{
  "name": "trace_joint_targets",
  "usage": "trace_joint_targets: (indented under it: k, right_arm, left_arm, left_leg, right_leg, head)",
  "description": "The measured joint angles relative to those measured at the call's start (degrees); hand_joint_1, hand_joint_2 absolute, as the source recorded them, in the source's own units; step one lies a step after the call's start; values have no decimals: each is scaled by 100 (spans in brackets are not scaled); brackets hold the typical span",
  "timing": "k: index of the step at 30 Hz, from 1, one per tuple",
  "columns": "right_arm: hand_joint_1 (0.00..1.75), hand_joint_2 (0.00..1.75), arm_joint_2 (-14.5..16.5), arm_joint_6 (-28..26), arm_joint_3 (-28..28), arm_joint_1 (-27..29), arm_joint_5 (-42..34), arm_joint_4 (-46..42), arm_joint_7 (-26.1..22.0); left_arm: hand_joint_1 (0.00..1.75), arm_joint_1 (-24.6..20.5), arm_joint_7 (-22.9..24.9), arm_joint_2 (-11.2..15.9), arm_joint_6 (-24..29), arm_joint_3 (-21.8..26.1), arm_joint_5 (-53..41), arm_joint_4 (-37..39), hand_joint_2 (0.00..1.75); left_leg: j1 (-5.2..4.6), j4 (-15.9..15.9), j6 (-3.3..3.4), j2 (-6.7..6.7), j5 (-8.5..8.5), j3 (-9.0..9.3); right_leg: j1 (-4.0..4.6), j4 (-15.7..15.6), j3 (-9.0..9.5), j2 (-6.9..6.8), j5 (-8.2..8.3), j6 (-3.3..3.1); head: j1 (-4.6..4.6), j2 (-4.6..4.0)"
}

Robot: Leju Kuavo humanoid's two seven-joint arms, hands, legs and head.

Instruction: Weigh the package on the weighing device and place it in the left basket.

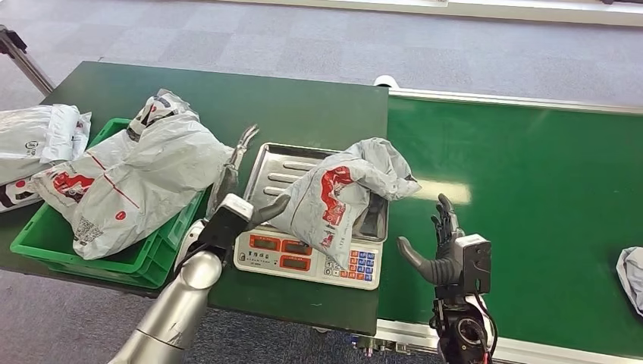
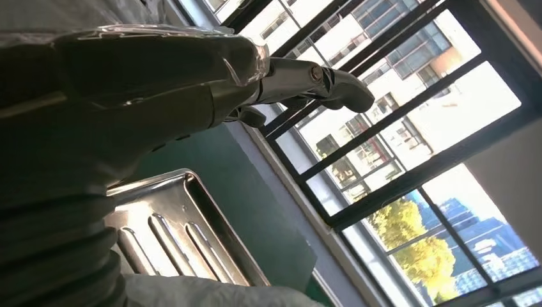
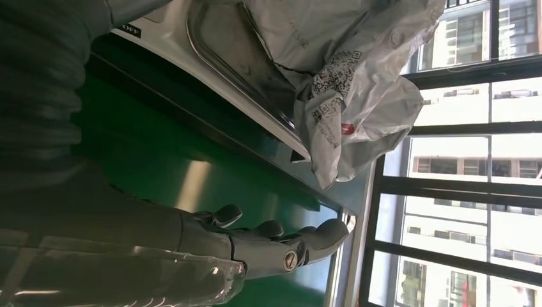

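Note:
A crumpled grey package with red print [image 1: 345, 193] lies on the steel tray of the weighing device [image 1: 277, 171], drooping over its keypad [image 1: 356, 265]. The same package [image 3: 339, 83] shows on the tray edge in the right wrist view. My left hand [image 1: 239, 186] is at the tray's left side, fingers apart and empty, its thumb close to the package; whether they touch I cannot tell. In the left wrist view the left hand [image 2: 281, 80] hovers over the tray [image 2: 172, 236]. My right hand [image 1: 443, 246] stands open over the belt to the right of the scale, apart from the package.
The green basket [image 1: 45, 243] at the left holds a large grey package [image 1: 133, 178]. More bags [image 1: 38, 140] lie at the far left. The green conveyor belt [image 1: 531, 197] runs on the right, with another bag [image 1: 631, 274] at its right edge.

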Motion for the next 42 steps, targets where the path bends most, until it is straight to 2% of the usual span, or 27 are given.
trace_joint_targets:
  k: [13,26,31,36,42]
  right_arm:
    - [0,175,0,27,-26,9,7,0,-14]
    - [0,175,0,132,-62,61,122,-2,46]
    - [0,175,0,141,-100,61,148,-2,84]
    - [0,175,0,149,-127,54,175,-2,130]
    - [0,175,7,124,-160,72,191,-2,140]
  left_arm:
    - [0,-246,196,186,-115,-241,-279,344,175]
    - [0,-764,854,283,-1025,-588,-1186,832,175]
    - [0,-900,781,286,-1273,-800,-1230,1029,175]
    - [0,-989,610,266,-1778,-1122,-1081,1161,175]
    - [0,-1239,645,262,-1961,-1622,-1137,1673,175]
  left_leg:
    - [0,0,0,0,0,-1]
    - [0,0,0,0,0,-1]
    - [0,0,0,-1,0,-1]
    - [0,1,0,-1,0,-1]
    - [0,1,0,-1,0,-1]
  right_leg:
    - [0,0,-1,0,0,0]
    - [0,0,-2,0,1,0]
    - [-1,0,-1,0,1,0]
    - [-1,0,-1,-1,1,0]
    - [-1,0,-1,0,1,0]
  head:
    - [0,0]
    - [0,0]
    - [1,0]
    - [1,0]
    - [-1,0]
